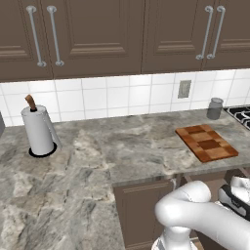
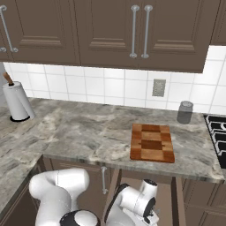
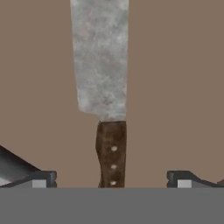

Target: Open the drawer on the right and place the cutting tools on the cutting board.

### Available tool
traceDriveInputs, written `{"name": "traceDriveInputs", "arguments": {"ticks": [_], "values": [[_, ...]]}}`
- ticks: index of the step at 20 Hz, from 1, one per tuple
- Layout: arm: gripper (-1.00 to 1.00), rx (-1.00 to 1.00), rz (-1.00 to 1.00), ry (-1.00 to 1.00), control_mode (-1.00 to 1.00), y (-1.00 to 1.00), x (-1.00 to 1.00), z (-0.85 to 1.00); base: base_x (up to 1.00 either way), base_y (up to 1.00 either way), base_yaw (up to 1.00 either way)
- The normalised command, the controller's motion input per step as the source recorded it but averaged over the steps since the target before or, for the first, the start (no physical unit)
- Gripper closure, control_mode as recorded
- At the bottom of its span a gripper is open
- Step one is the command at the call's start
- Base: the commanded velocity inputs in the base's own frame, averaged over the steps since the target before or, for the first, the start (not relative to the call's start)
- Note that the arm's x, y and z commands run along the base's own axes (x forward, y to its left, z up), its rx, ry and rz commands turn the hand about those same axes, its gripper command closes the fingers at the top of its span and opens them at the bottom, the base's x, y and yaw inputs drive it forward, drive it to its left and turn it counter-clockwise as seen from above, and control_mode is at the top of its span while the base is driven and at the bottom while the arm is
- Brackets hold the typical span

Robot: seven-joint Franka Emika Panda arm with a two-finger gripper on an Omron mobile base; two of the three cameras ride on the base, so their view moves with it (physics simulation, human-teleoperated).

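The fingers (image 3: 112, 179) stand spread wide, one dark tip at the lower left of the hand view and the other at the lower right; nothing is pinched between them and neither tip touches anything that can be made out. Midway in the gap lies a knife (image 3: 105, 87) — a broad grey speckled blade running up out of the top of the hand view, a dark brown handle with three pale rivets pointing down toward the hand; it rests flat on a plain brown surface, seemingly the floor of the drawer (image 3: 175, 87), though its walls cannot be told from here. A dark slanted shape sits at the lower left edge of that view; what it is cannot be told.

In the base views the arm bends low below the worktop (image 1: 97, 151) edge, its hand reaching down in front of the lower cabinets. The cutting board (image 2: 152, 142) lies flat on the grey marbled worktop, bare on top — checkered in light and reddish-brown blocks, near the front edge; a grey jar (image 2: 185, 112) stands behind it to the right against the tiled wall, apart from the board; the corner of a black stove (image 2: 216, 137) lies further right; a paper towel roll (image 1: 38, 129) on its holder stands upright well off to the left.
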Motion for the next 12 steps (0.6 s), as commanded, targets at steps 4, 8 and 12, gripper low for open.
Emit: {"name": "traceDriveInputs", "arguments": {"ticks": [4,8,12], "values": [[-1.00,0.03,0.07,0.00,-1.00,-0.04,-0.04,-0.24,0.00,0.00,0.00],[-1.00,0.03,0.07,0.00,-1.00,-0.06,-0.01,-0.26,0.00,0.00,0.00],[-1.00,0.04,0.08,0.00,-1.00,-0.06,-0.04,-0.24,0.00,0.00,0.00]]}}
